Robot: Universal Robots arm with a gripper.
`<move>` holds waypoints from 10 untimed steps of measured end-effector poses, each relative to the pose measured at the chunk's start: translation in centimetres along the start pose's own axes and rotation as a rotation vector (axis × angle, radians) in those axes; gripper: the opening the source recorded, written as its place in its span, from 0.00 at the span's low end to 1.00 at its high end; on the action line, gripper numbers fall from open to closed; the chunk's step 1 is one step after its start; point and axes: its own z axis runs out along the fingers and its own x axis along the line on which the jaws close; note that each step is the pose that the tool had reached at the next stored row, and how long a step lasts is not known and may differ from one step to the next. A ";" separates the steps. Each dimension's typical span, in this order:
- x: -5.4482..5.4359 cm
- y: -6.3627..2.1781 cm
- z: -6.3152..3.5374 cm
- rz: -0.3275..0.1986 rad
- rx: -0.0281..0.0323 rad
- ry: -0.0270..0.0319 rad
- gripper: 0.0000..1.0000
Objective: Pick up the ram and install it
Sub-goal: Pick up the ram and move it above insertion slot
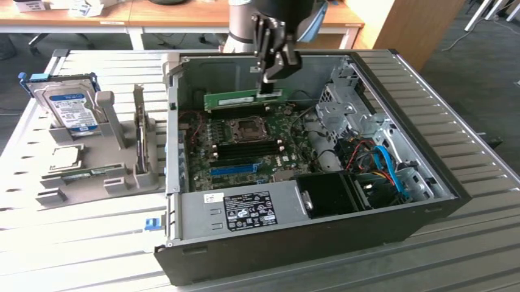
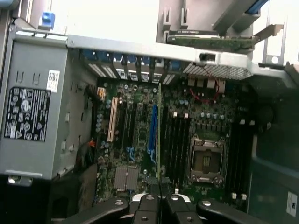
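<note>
Ram (image 1: 235, 97) (clamped in end effector (image 1: 271, 86)) hangs above motherboard (image 1: 243, 143).

hand (image 2: 160, 185) pinching ram (image 2: 159, 126) edge-on, above motherboard (image 2: 136, 140), power supply (image 2: 32, 65) beside

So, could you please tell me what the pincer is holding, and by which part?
The pincer is shut on the ram, gripping its upper edge near the exterior view's right end.

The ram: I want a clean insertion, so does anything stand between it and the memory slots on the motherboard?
Nothing visible does. The gripper holds the ram above the motherboard in the open case, and the memory slots by the CPU socket lie bare, with no cable across them.
</note>
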 end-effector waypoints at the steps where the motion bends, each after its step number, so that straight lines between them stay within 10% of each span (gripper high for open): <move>1: 0.0 -0.28 -0.01 0.000 0.0000 0.0000 0.12; 10: 0.1 -0.59 -0.02 0.002 -0.0001 0.0000 0.12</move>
